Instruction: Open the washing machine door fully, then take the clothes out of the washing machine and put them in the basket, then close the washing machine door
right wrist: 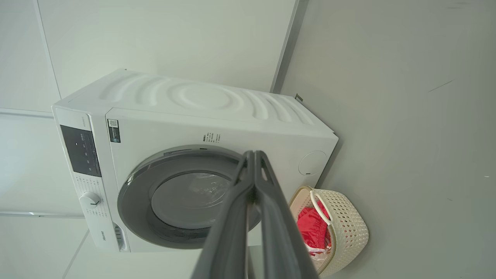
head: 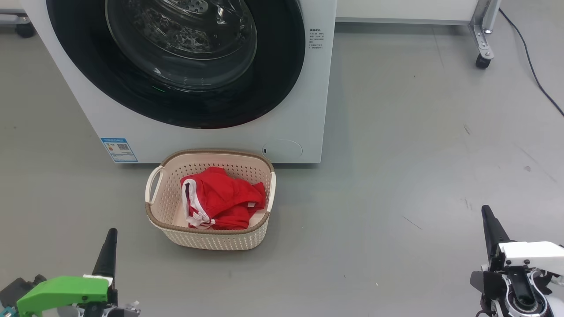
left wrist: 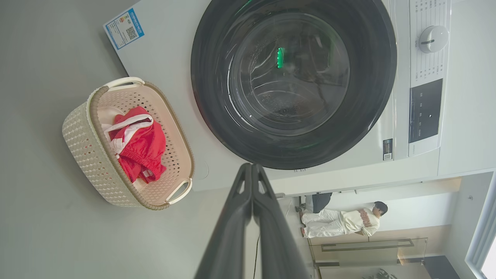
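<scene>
Two dark grippers sit low in the head view. At seven o'clock, the left gripper point(head: 111, 237) has its fingers pressed together, holding nothing. Near six o'clock the basket point(head: 211, 153) holds the clothes point(head: 224, 198), a soft, bright red heap best pinched at a raised fold. At twelve o'clock the washing machine door point(head: 273, 79) lies flush against the washing machine point(head: 317, 110); its glossy rim looks rigid and slippery. At four o'clock the right gripper point(head: 488, 218) is likewise closed and empty.
</scene>
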You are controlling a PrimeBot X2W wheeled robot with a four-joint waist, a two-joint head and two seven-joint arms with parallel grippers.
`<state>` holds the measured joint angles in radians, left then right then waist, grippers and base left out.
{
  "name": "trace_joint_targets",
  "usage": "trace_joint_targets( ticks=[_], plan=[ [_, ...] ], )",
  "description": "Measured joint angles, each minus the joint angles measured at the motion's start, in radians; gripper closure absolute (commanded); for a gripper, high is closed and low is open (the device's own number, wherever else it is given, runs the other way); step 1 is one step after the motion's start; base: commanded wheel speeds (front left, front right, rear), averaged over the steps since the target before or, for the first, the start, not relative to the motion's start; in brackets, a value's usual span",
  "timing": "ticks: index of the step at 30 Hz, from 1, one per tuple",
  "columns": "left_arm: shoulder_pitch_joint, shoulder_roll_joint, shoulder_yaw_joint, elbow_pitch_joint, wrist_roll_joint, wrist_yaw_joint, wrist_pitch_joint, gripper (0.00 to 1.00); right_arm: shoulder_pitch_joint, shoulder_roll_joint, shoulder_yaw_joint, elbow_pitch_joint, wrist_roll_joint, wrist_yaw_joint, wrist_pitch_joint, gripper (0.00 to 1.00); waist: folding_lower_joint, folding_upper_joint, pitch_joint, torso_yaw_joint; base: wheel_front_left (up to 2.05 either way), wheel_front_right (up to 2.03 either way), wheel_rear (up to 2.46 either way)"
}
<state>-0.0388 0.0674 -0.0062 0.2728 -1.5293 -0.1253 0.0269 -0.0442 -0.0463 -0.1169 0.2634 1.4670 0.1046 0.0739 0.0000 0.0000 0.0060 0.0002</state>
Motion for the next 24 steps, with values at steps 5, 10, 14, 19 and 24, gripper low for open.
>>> trace_joint_targets(
  ticks=[5,10,14,19,24],
  plan=[
    [-0.005,0.002,0.007,0.0,-0.06,0.0,0.013,1.0,-0.011,0.003,-0.008,0.004,0.062,0.008,0.015,1.0,0.0,0.0,-0.002,0.0,0.0,0.0,0.0],
    [-0.007,0.005,0.017,0.0,-0.126,0.0,0.03,1.0,-0.013,0.007,-0.017,0.012,0.132,0.017,0.035,1.0,0.0,0.0,-0.003,0.0,0.0,0.0,0.0],
    [-0.008,0.005,0.019,0.0,-0.126,0.0,0.033,1.0,-0.014,0.007,-0.018,0.012,0.134,0.017,0.035,1.0,0.0,0.0,-0.003,0.0,0.0,0.0,0.0],
    [-0.008,0.005,0.02,0.001,-0.126,0.0,0.033,1.0,-0.014,0.007,-0.018,0.012,0.134,0.017,0.035,1.0,0.0,0.0,-0.003,0.0,0.0,0.0,0.0],
    [-0.009,0.005,0.021,0.002,-0.126,0.0,0.033,1.0,-0.015,0.007,-0.018,0.012,0.134,0.017,0.035,1.0,0.0,0.0,-0.003,0.0,0.0,0.0,0.0]
  ],
)
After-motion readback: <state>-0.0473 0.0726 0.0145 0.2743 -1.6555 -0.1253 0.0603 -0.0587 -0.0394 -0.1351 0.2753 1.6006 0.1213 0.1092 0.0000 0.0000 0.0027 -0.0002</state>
